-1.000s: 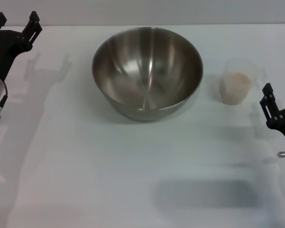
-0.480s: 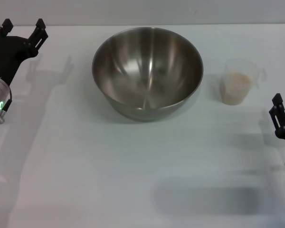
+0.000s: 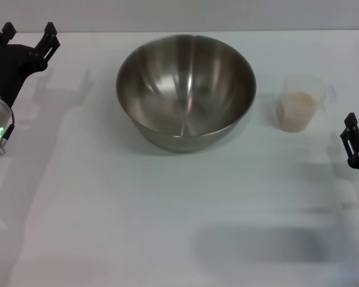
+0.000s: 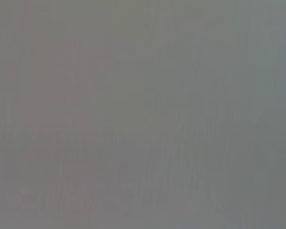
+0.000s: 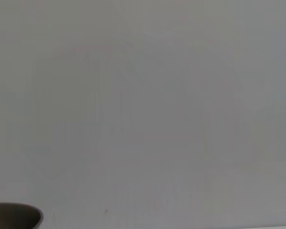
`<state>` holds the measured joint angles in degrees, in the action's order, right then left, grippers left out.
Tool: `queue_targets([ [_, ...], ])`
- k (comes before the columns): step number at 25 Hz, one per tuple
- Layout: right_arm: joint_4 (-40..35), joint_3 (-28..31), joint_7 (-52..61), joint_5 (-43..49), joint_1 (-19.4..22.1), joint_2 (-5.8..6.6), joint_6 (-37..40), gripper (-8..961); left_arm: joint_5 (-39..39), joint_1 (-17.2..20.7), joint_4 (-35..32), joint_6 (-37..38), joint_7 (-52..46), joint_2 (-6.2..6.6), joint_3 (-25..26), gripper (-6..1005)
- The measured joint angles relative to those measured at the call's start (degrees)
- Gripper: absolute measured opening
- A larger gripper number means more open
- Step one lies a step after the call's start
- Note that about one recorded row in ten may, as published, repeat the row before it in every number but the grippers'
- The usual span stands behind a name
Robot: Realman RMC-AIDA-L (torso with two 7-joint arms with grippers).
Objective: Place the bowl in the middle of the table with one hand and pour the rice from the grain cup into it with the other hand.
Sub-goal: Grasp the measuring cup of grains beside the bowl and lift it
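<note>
Since 1 second ago our left gripper (image 3: 27,34) has barely moved and our right gripper (image 3: 354,143) has slid toward the table's (image 3: 107,215) right edge | left fingers spread apart, holding nothing; right fingers' state we cannot tell | bowl (image 3: 186,89) mid-table, far side | cup (image 3: 299,103) with rice (image 3: 297,110) just right of it, untouched.

Head view: high, facing forward and down, spans the tabletop (image 3: 137,209) from near edge to far edge. Left wrist view: plain grey, direction cannot be told. Right wrist view: pale blank surface, one dark rounded shape (image 5: 14,215) at a corner; shared part cannot be told
</note>
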<state>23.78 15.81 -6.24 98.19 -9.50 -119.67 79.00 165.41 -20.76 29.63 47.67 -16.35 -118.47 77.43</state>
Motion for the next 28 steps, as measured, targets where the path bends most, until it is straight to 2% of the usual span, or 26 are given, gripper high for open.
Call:
queue_targets([
  [21, -1.73, 3.77, 0.22, -0.2, -1.43, 0.08, -2.33, 639, 0.0, -1.69, -0.65, 0.06, 0.61, 0.0, 0.39, 856],
  [28, -4.08, 3.87, 4.09, -0.2, -2.48, 0.08, -2.69, 639, 0.0, -1.76, -0.62, 0.05, 1.27, -0.1, 0.18, 856],
])
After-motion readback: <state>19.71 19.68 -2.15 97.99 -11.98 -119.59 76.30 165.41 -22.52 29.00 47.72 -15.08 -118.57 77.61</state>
